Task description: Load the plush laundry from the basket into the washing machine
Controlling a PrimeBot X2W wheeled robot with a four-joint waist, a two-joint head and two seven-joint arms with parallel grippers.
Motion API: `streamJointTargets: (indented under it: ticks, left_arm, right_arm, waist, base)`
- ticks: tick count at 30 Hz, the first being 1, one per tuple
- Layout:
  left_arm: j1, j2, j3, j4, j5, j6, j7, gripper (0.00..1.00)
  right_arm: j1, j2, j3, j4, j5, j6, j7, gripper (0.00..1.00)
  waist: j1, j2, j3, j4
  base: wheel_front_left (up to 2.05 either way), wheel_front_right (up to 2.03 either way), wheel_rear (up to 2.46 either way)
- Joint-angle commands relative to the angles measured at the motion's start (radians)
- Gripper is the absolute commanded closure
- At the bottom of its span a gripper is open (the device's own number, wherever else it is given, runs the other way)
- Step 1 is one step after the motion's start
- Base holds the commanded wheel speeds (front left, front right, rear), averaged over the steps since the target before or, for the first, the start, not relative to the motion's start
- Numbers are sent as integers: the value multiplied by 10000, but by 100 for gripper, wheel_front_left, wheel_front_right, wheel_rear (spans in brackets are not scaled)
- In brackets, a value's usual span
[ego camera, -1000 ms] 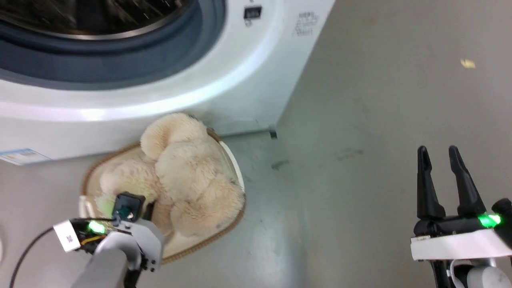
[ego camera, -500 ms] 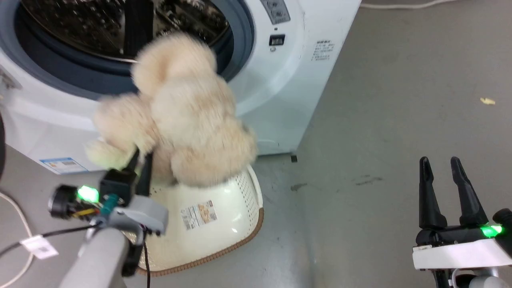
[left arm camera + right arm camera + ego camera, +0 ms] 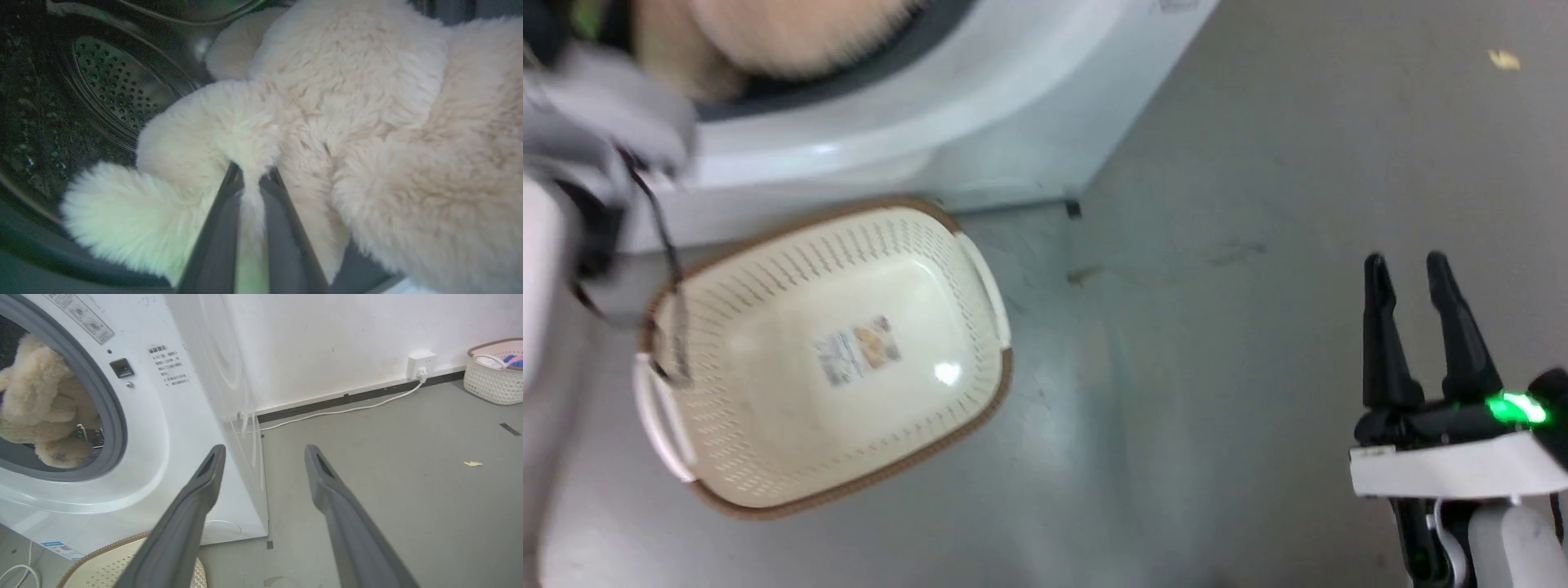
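Loading is the step in hand. The washing machine (image 3: 171, 449) stands open, and the basket (image 3: 964, 343) sits on the floor just before it with its sticker uncovered. The plush laundry (image 3: 327, 102) hangs in the mouth, lower lobes over the grey gasket (image 3: 110, 416). My left gripper (image 3: 253, 175) is clamped on a thin tuft. My right gripper (image 3: 1406, 265) has its fingers apart and carries nothing. Next, I judge: reach deeper, then let go. The steel drum (image 3: 114, 94) offers room; the gasket lip may snag.

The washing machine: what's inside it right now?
Inside the washing machine is the plush laundry, a tuft of it pinched by the left gripper. Bare perforated drum shows beside it. The plush covers much of the drum, so whatever lies behind it is hidden.
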Motion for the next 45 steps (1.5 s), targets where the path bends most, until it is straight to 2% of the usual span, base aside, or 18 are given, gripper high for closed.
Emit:
streamJointTargets:
  ticks: [1,6,9,11,19,20,21,25,30,32,33,37,38,40,41,42,43,45]
  left_arm:
    - [-949,227,5,126,128,-210,456,100]
    - [-3366,777,-229,1549,580,-860,1609,100]
    - [-4479,842,-392,2805,795,-1076,2056,100]
    - [-6017,812,-986,4567,1308,-1574,2391,100]
    - [-6727,427,-1409,6048,1334,-1873,2128,100]
    - [-6736,378,-1409,6171,1317,-1829,1973,82]
    - [-6715,332,-1428,6298,1313,-1797,1814,0]
    - [-6344,225,-1458,6743,1208,-1719,999,0]
    - [-5153,-277,-1191,7165,587,-1579,-492,0]
    - [-4877,-386,-1155,7218,454,-1608,-738,0]
    - [-4194,-654,-1144,7289,250,-1635,-1318,0]
    - [-3048,-1108,-1033,7265,-160,-1636,-2145,0]
    - [-2183,-1393,-994,7104,-359,-1569,-2544,0]
    - [-1724,-1549,-939,6993,-508,-1556,-2663,0]
    - [-801,-1836,-841,6637,-750,-1491,-2826,0]
    - [-801,-1836,-841,6637,-750,-1491,-2826,0]
    - [132,-2087,-698,6144,-983,-1375,-2900,0]
    - [636,-2247,-618,5837,-1105,-1301,-2918,0]
  right_arm:
    - [-285,-14,57,-18,212,6,-44,0]
    - [-714,-14,353,9,656,6,-44,0]
    - [-814,-14,533,48,849,6,-44,0]
    - [-926,-14,736,131,1062,6,-44,0]
    - [-971,-14,679,209,1028,6,-44,0]
    - [-968,-14,627,215,993,6,-44,0]
    - [-961,-14,563,217,953,6,-44,0]
    - [-887,-14,393,218,687,6,-44,0]
    - [-643,-14,-385,322,188,6,-44,0]
    - [-599,-14,-492,345,133,6,-44,0]
    - [-514,-14,-578,324,-195,6,-44,0]
    - [-313,-14,-684,306,-482,6,-44,0]
    - [-170,-14,-742,297,-691,6,-44,0]
    - [-87,-14,-778,289,-756,6,-44,0]
    - [99,-14,-826,250,-946,6,-44,0]
    - [99,-14,-826,250,-946,6,-44,0]
    - [300,-14,-814,222,-1157,6,-44,0]
    - [416,-14,-822,222,-1260,6,-44,0]
  waist:
    - [-2,0,1109,-785]
    - [-2,0,1971,-1373]
    - [-2,0,2268,-1599]
    - [-2,0,2596,-1856]
    - [-2,0,2574,-1781]
    - [-2,0,2515,-1742]
    - [-2,0,2439,-1695]
    - [-2,0,1915,-1547]
    - [-2,0,779,-971]
    - [-2,0,580,-859]
    - [-2,0,36,-570]
    - [-2,0,-781,-179]
    - [-2,0,-1367,63]
    - [-2,0,-1637,176]
    - [-2,0,-2130,414]
    - [-2,0,-2130,414]
    - [-2,0,-2546,631]
    - [-2,0,-2764,761]
  base:
    - [0,0,0]
    - [0,0,0]
    - [0,0,0]
    - [0,0,0]
    - [0,0,0]
    - [0,0,0]
    - [0,0,0]
    - [0,0,0]
    - [0,0,0]
    - [0,0,0]
    - [0,0,0]
    - [0,0,0]
    - [0,0,0]
    - [0,0,0]
    - [0,0,0]
    - [0,0,0]
    - [0,0,0]
    - [0,0,0]
